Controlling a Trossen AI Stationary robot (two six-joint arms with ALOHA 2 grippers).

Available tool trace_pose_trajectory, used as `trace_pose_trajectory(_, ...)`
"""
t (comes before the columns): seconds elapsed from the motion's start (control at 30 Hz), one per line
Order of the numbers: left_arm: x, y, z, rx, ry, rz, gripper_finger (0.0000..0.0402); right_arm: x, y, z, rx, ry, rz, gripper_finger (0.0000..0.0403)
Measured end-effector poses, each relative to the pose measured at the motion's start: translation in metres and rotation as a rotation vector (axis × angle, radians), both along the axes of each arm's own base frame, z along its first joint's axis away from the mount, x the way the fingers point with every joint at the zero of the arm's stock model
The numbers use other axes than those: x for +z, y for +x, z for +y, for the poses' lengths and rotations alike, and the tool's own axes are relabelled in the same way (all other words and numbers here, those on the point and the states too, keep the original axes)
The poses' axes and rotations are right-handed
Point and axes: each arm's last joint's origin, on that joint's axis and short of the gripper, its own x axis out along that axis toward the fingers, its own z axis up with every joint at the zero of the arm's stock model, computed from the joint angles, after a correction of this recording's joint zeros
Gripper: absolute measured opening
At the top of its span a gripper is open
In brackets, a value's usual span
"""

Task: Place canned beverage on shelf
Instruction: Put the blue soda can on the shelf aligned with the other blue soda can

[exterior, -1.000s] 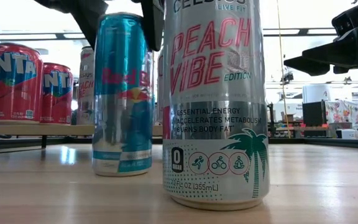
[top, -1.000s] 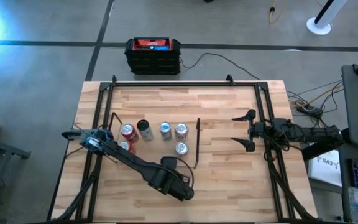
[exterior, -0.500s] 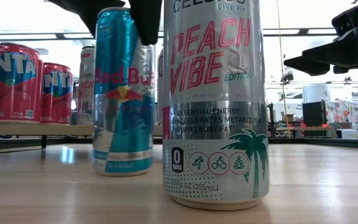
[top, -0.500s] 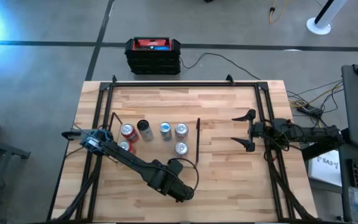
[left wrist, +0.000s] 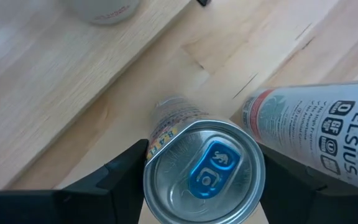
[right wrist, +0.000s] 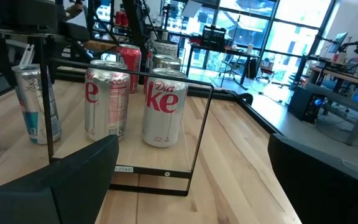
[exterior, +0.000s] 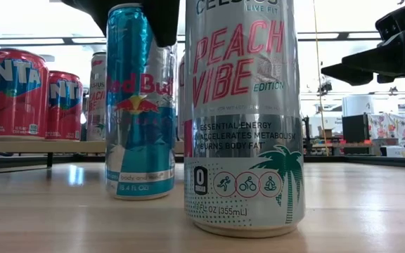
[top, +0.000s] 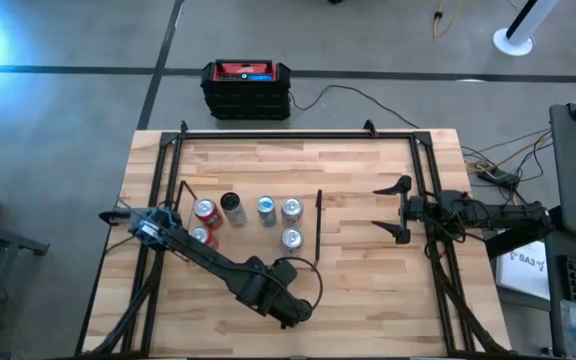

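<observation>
The left pincer (left wrist: 197,186) is closed around a slim blue energy-drink can (exterior: 139,105), gripping it near the top; in the left wrist view its two dark fingers (left wrist: 126,177) press on either side of the can's silver lid. In the low view the can's base still rests on the desk (top: 368,290), so it is not lifted, and it stands roughly upright. In the high view the left arm reaches diagonally over the front half of the desk, and its pincer is near the front edge, in front of the shelf (top: 253,225).

Just beside the held can stands a tall silver Celsius can (exterior: 243,116), upright on the desk and nearest the low camera.

The shelf is a pale board lying on the left-centre of the desk, with a thin black upright bar (top: 317,230) along its right short edge. On it stand two red Fanta cans (exterior: 16,91) toward its left end, a dark-topped can (top: 231,204), a can with a blue tab, and two silver Diet Coke cans (right wrist: 163,109) closer to the bar.

The right pincer (top: 393,210) waits over the right side of the desk, near its right edge, jaws spread wide and holding nothing, facing the shelf's bar.
</observation>
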Motion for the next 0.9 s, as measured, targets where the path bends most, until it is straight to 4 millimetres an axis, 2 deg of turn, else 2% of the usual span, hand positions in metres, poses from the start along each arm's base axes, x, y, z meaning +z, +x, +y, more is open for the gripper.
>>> trace_pose_trajectory(0.17, 0.000, -0.001, 0.000, 0.019, -0.002, 0.002, 0.0250, 0.000, 0.000, 0.000, 0.000, 0.001, 0.000, 0.0398)
trace_pose_trajectory(0.47, 0.010, 0.000, -0.001, 0.029, -0.017, -0.016, 0.0313, 0.000, 0.000, 0.000, 0.000, 0.001, 0.000, 0.0398)
trace_pose_trajectory(0.73, 0.016, -0.004, 0.001, 0.184, -0.035, -0.013, 0.0369, 0.000, 0.000, 0.000, 0.000, 0.000, 0.000, 0.0398)
trace_pose_trajectory(0.9, 0.016, -0.005, 0.003, 0.416, -0.039, -0.051, 0.0393, 0.000, 0.000, 0.000, 0.000, 0.001, 0.000, 0.0398)
